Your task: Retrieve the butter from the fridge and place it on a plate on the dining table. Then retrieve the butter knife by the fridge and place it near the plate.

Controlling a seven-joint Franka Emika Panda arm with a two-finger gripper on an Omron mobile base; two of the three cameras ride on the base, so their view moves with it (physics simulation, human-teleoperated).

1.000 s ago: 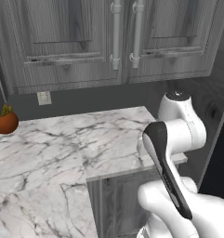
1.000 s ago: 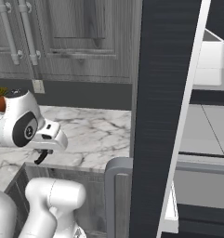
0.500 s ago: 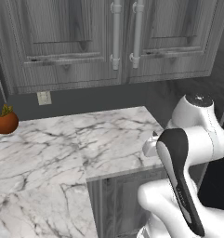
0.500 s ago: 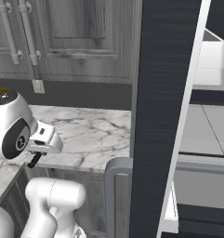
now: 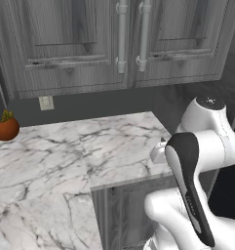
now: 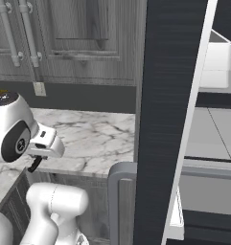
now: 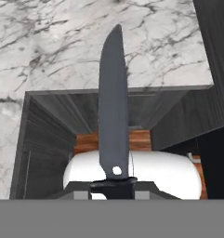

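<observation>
The slim dark butter knife (image 7: 113, 107) with its black handle and pointed grey blade stands straight up the middle of the hand view, its handle end pinched at the bottom between the robot's fingers (image 7: 114, 186), which are drawn almost fully together around it. The blade points out over the edge of the white-and-grey veined marble tabletop (image 7: 62, 42), with the tip lying against the marble surface in that view and the lower blade crossing the dark grey wood-grain cabinet front (image 7: 57, 121) below the edge; the knife is held in the air, apart from the marble. In the right base view a short dark piece of the knife (image 6: 35, 164) hangs below the white hand, just in front of the tabletop's edge. To the right rises the tall dark navy-black fridge (image 6: 172, 110), its door standing open edge-on with a grey handle low down. Grey wood-grain wall cabinets with long metal handles (image 5: 121, 34) hang above the tabletop, and a small brown round pot with green leaves (image 5: 7, 128) sits far back at the left.
</observation>
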